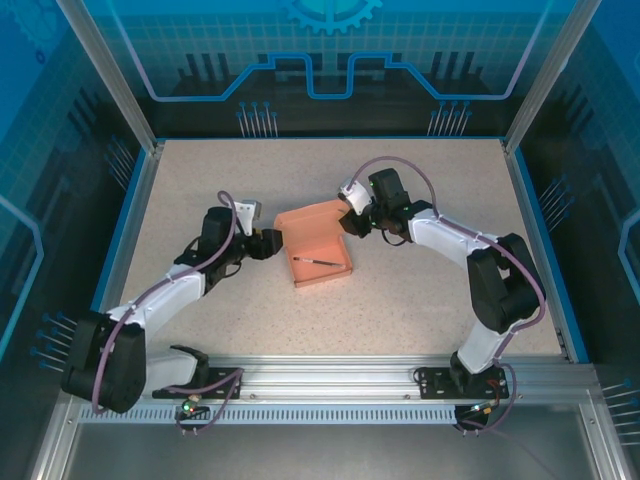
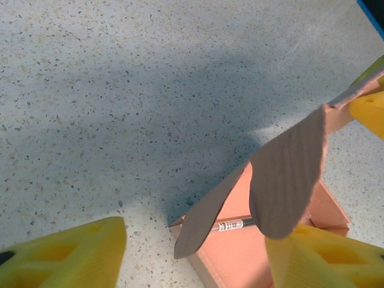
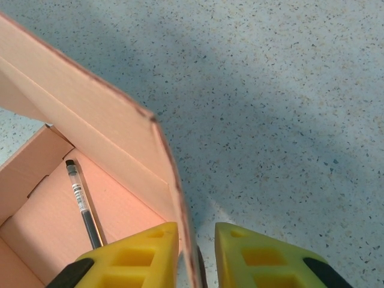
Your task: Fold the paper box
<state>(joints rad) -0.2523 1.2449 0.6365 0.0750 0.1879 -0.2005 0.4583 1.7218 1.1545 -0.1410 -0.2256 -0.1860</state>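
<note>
Found box (image 1: 318, 250) at table (image 1: 430, 290) centre, pen (image 1: 317, 261) lying inside. Saw right gripper (image 1: 349, 224) slightly open around right edge of box's raised lid; saw left gripper (image 1: 271, 243) spread wide astride a raised flap (image 2: 288, 174), nothing clamped.

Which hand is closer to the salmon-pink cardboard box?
Right. The right hand straddles the edge of the salmon-pink cardboard box's raised lid, not yet closed on it; the left hand straddles its raised flap, open, contact unclear.

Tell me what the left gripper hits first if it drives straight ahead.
Most likely the paper box: its raised rounded flap stands just ahead of the open left gripper. From the wrist view, the exact depth is unclear.
</note>
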